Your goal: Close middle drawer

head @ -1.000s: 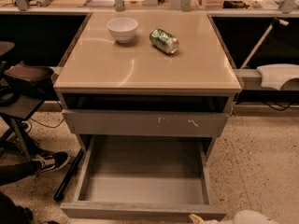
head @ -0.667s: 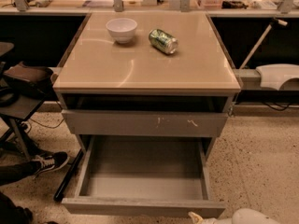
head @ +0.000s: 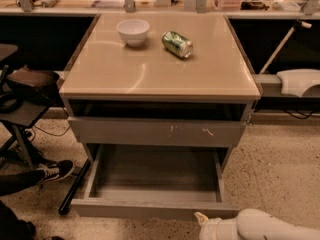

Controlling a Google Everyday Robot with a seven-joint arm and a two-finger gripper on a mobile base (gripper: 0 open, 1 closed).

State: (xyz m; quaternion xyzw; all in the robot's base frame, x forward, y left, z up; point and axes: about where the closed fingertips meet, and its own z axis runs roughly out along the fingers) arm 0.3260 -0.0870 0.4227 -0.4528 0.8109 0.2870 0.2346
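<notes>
The middle drawer (head: 150, 209) is a wide, shallow grey drawer with a plain front. It stands pulled far out of the cabinet, and its grey inside (head: 155, 171) is bare. My gripper (head: 204, 220), white with a cream tip, is at the bottom right. It is up against the right part of the drawer's front panel. Most of the gripper is below the frame's edge.
Above it, a grey drawer front with white scratch marks (head: 160, 131) stands slightly out. On the tan cabinet top (head: 160, 69) are a white bowl (head: 133, 31) and a green can (head: 177, 44) lying on its side. A person's shoe (head: 52, 171) and a chair base are at the left. A white robot part (head: 300, 81) is at the right.
The middle drawer's front panel has moved back toward the cabinet, so less of the inside shows. My gripper has moved forward with it.
</notes>
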